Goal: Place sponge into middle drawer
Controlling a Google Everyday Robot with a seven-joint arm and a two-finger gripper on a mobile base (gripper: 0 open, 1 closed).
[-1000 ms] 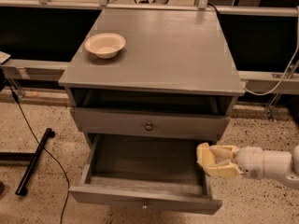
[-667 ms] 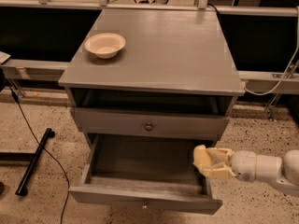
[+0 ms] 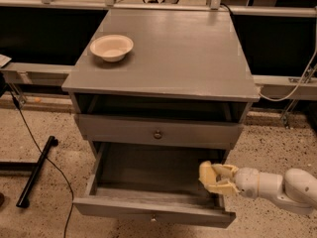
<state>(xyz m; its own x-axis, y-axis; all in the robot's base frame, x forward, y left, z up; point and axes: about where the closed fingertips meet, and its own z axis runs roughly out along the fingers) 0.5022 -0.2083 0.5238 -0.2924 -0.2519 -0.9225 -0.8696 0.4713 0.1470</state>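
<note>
The middle drawer is pulled out at the bottom of the grey cabinet, and its plain grey tray shows. My gripper reaches in from the right on a white arm. It is shut on the pale yellow sponge. It holds the sponge over the tray's right side, just inside the right wall, near the front. I cannot tell whether the sponge touches the tray floor.
The other knobbed drawer front above is closed, with an open slot over it. A round cream bowl stands on the cabinet top at the back left. A black stand leg and a cable lie on the floor at left.
My gripper has moved a little to the left with the sponge, from the drawer's right wall to over the tray. The drawer and bowl have not moved.
</note>
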